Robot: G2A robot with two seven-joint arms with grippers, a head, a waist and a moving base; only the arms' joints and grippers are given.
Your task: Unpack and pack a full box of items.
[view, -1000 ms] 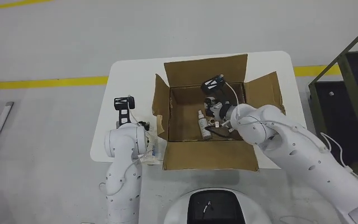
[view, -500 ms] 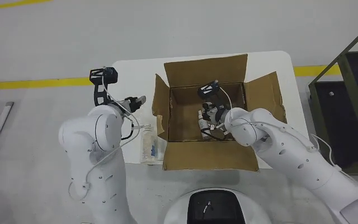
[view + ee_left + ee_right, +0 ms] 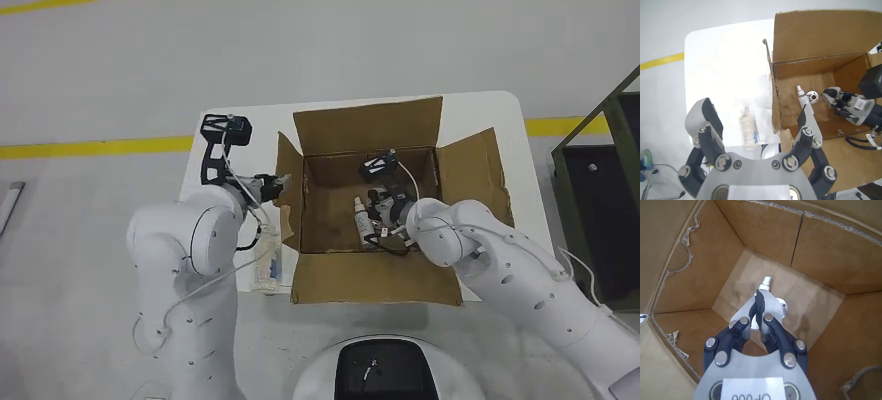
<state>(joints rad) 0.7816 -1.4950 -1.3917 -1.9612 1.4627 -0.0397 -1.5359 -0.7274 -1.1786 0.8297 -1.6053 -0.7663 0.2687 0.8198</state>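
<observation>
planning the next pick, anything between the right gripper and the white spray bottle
Nothing visible does. The right gripper points at the spray bottle on the cardboard box floor; the metal disc lies beside it, not between.

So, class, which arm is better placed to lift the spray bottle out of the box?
Right, probably. The right gripper hangs inside the box, close to the spray bottle, though it is shut and must open first. The left gripper is open but outside the box, over the table.
</observation>
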